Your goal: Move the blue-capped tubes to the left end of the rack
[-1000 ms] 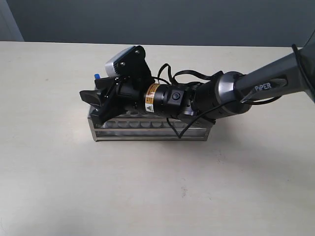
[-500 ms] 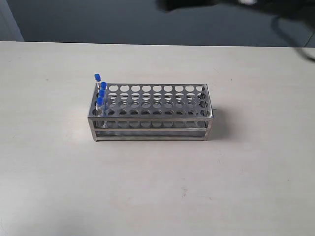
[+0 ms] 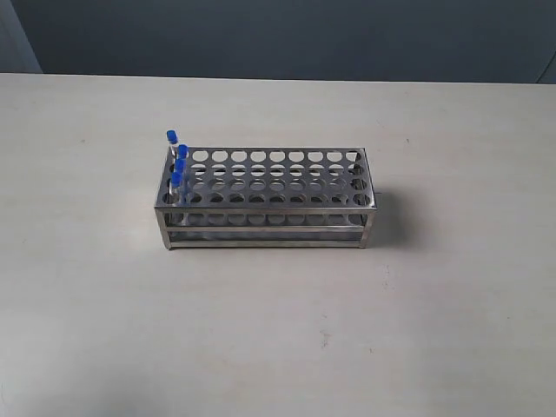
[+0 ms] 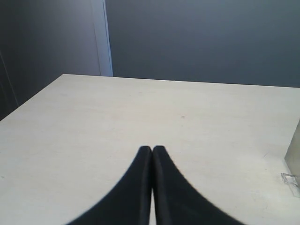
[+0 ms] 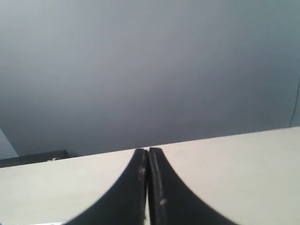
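Near the middle of the pale tabletop (image 3: 261,330) stands the rectangular stainless-steel test-tube rack (image 3: 265,211), its long side facing the near edge. At its left end, 4 slim clear tubes with bright blue screw caps (image 3: 176,179) stand upright, lined up from near to far. The left gripper (image 4: 152,149) and the right gripper (image 5: 148,151) each have 2 black fingers pressed together, gripping nothing. The left hangs over the tabletop and the right faces a grey wall (image 5: 150,70).

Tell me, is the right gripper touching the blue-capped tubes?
Apart. The exterior view shows the blue-capped tubes at the left end of the rack, no arm near; the right wrist view shows the right gripper shut on nothing.
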Tool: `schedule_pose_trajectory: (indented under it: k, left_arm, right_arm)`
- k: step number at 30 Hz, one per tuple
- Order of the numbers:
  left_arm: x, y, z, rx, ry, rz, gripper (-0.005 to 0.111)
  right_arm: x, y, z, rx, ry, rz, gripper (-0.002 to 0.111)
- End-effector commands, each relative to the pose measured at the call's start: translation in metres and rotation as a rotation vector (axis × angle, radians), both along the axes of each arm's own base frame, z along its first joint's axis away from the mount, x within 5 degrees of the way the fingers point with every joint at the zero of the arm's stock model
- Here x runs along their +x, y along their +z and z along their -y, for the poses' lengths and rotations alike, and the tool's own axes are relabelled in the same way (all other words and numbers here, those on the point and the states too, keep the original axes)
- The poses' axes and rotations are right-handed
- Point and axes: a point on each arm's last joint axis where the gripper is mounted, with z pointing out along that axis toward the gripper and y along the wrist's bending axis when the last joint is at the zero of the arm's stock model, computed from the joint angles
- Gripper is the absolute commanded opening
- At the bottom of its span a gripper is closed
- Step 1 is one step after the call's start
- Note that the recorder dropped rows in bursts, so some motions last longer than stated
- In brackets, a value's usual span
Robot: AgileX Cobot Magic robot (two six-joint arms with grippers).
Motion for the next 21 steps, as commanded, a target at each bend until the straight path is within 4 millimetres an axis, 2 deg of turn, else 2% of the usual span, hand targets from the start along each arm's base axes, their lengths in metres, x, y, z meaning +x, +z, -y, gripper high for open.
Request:
schedule_pose_trajectory:
  k: [1, 5, 7, 9, 11, 13, 15, 18, 21]
  left_arm:
    - [0.000, -0.001, 0.001, -0.006, -0.010, 0.005, 0.000]
    - [0.000, -0.001, 0.001, -0.006, -0.010, 0.005, 0.000]
    - [0.000, -0.001, 0.001, -0.006, -0.010, 0.005, 0.000]
    - [0.000, -0.001, 0.001, -0.006, -0.010, 0.005, 0.000]
    - [0.000, -0.001, 0.001, -0.006, -0.010, 0.005, 0.000]
    - [0.000, -0.001, 0.001, -0.006, -0.010, 0.005, 0.000]
    - [0.000, -0.001, 0.001, -0.006, -0.010, 0.005, 0.000]
    - [0.000, -0.001, 0.001, -0.006, -0.010, 0.005, 0.000]
    - [0.000, -0.001, 0.001, -0.006, -0.010, 0.005, 0.000]
  right_arm:
    - [-0.028, -0.004, 0.015, -0.036, -0.065, -0.022, 0.001]
    - [-0.030, -0.017, 0.019, -0.149, -0.087, -0.065, 0.001]
    - [-0.024, -0.043, 0.018, -0.202, -0.081, -0.043, 0.001]
    - [-0.023, -0.069, 0.017, -0.165, -0.114, 0.067, 0.001]
    - [-0.032, -0.094, 0.021, -0.105, -0.190, 0.154, 0.001]
    - [-0.049, -0.133, 0.028, -0.051, -0.313, 0.112, 0.001]
    - [-0.053, -0.150, 0.028, -0.060, -0.332, 0.084, 0.001]
    - [-0.053, -0.165, 0.029, -0.129, -0.323, 0.050, 0.001]
    - [-0.049, -0.195, 0.028, -0.105, -0.305, -0.031, 0.001]
